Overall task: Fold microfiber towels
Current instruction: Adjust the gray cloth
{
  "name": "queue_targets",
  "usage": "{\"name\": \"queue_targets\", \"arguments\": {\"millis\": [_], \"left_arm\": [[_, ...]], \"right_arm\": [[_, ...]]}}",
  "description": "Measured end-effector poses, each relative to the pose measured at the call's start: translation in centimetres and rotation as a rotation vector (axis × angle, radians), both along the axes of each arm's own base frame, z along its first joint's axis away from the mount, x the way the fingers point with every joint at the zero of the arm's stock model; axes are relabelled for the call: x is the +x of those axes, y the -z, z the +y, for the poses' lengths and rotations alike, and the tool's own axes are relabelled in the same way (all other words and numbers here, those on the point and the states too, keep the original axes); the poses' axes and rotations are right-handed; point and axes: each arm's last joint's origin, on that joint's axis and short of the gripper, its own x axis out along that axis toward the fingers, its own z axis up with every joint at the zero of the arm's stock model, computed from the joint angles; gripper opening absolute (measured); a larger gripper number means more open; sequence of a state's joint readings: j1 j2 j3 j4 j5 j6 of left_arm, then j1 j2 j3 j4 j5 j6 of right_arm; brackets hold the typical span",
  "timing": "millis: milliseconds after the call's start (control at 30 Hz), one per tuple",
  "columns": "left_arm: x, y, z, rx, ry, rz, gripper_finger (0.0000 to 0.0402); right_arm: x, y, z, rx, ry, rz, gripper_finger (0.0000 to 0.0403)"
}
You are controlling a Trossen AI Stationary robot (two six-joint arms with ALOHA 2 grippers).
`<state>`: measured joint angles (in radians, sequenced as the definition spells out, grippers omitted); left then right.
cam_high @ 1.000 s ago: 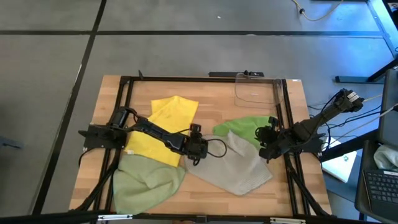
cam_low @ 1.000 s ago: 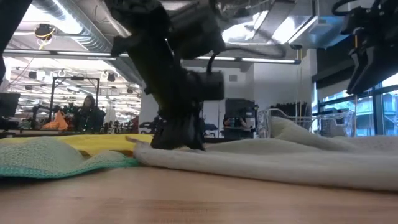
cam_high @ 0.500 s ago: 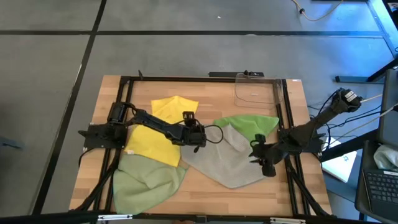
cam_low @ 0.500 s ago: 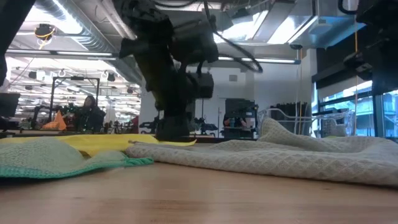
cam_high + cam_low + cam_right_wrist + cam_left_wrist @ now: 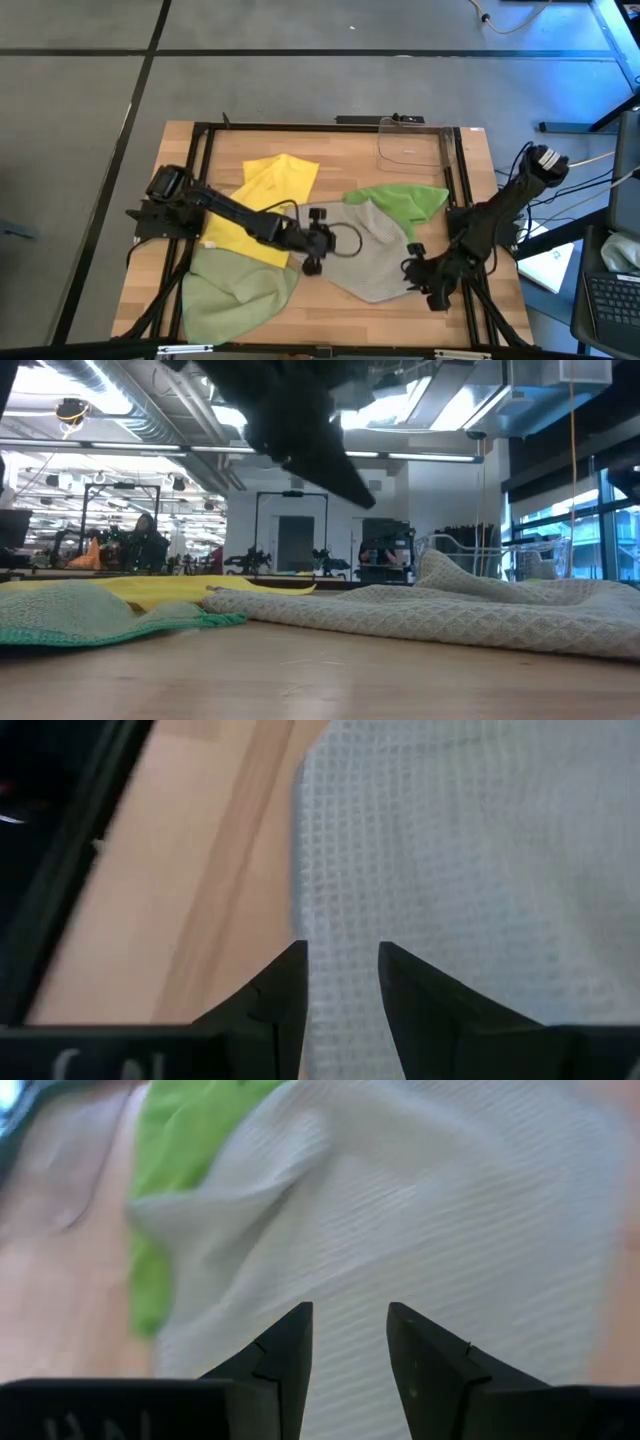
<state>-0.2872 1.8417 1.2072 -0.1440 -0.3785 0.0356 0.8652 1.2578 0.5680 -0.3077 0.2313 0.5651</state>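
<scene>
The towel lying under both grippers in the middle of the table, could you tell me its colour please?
Grey-beige waffle-weave microfiber towel; clearest in the high view.

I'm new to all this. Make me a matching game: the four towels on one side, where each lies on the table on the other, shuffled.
Seen from above.
1. yellow towel
2. bright green towel
3. olive towel
4. grey towel

A. between both end effectors
B. near left corner
C. far left, under the left arm
D. by the clear bin, partly under grey

Pairs: 1-C, 2-D, 3-B, 4-A
</scene>
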Motion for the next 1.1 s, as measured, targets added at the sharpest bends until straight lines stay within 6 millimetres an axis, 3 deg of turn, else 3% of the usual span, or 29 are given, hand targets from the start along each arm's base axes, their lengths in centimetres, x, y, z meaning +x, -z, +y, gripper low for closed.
{"name": "queue_targets", "arguments": {"millis": [300,433,633,900,1100], "left_arm": [[-0.5,-0.7,-4.2,-0.058,0.085,-0.117,0.0124],[-0.4,-1.1,-5.5,-0.057,0.086,-0.196,0.0124],[-0.8,-0.5,-6.6,-0.02,0.099,-0.183,0.0124],[-1.1,-0.3,-7.6,0.027,0.124,-0.199,0.0124],[-0.9,-0.9,-8.0,0.033,0.104,-0.268,0.0124]], "right_arm": [[0.4,0.9,2.5,-0.236,-0.097,0.057,0.0126],[1.5,0.7,3.7,-0.252,-0.128,-0.044,0.0126],[2.3,1.1,4.9,-0.249,-0.209,-0.088,0.0142],[3.1,4.2,5.6,-0.292,-0.151,-0.065,0.0197],[3.7,5.9,6.0,-0.389,-0.067,-0.12,0.0196]]}}
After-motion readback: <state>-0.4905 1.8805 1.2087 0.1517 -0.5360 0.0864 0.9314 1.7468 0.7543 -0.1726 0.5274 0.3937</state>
